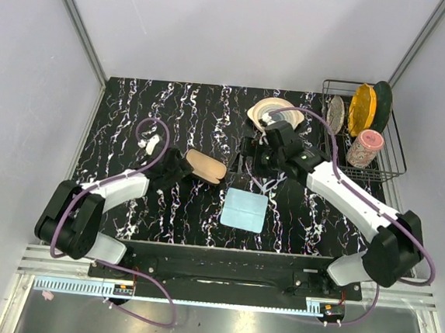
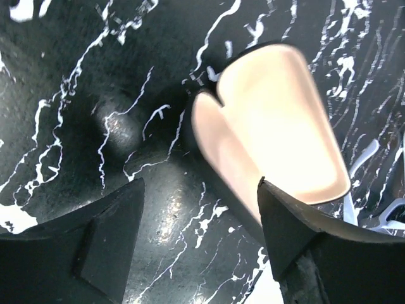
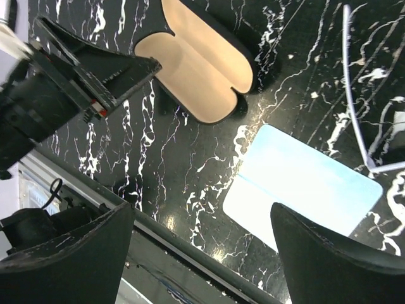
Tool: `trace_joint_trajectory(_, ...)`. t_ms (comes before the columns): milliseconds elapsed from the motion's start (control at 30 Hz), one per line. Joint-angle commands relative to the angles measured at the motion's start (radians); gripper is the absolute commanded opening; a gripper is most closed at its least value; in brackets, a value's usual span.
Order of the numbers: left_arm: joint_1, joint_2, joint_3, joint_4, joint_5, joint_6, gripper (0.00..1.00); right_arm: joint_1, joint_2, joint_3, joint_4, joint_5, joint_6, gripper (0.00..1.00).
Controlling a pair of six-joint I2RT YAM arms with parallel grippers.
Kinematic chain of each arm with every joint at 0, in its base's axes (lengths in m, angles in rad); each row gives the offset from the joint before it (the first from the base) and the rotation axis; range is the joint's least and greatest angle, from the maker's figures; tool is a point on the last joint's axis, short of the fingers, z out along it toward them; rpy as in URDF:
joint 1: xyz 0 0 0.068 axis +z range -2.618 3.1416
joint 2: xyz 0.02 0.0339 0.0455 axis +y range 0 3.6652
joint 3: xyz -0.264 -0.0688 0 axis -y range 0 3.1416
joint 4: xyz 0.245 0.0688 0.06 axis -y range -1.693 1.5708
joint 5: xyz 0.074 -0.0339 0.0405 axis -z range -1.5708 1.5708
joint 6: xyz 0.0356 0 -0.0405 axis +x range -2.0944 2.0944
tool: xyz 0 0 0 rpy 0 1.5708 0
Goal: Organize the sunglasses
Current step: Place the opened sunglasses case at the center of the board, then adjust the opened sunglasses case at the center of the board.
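Hovering, both grippers released

Your left gripper [image 2: 199, 185] is spread wide, its fingers just short of the open case [image 2: 272, 120]. Your right gripper [image 3: 202, 212] gapes near the cloth [image 3: 304, 183]. The sunglasses [image 3: 370, 168] lie just beside the cloth's edge. Bare table [image 3: 183, 158] separates case and cloth.

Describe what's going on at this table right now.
Neither arm is holding anything. The left gripper is open at the edge of the open black case, tan lining up. The right gripper hangs open near the light blue cloth. The sunglasses lie on the table, outside the case.
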Motion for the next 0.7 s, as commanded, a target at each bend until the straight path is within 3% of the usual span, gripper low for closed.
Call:
trace_joint_trajectory(0,0.019,-0.070,0.089,-0.034,-0.020,0.154,0.78,0.047,0.070,0.024,0.113,-0.018,-0.027,0.92)
trace_joint_trajectory(167,0.062,-0.084,0.152,-0.054,0.020,0.256,0.79,0.072,0.152,0.050,0.177,-0.004,0.002,0.83)
trace_joint_trajectory(367,0.087,-0.018,0.203,-0.048,0.132,0.330,0.64,0.083,0.268,0.099,0.234,-0.006,0.008,0.58)
trace_joint_trajectory(667,0.099,0.089,0.238,0.030,0.278,0.379,0.44,0.089,0.431,0.196,0.259,-0.055,-0.018,0.44)
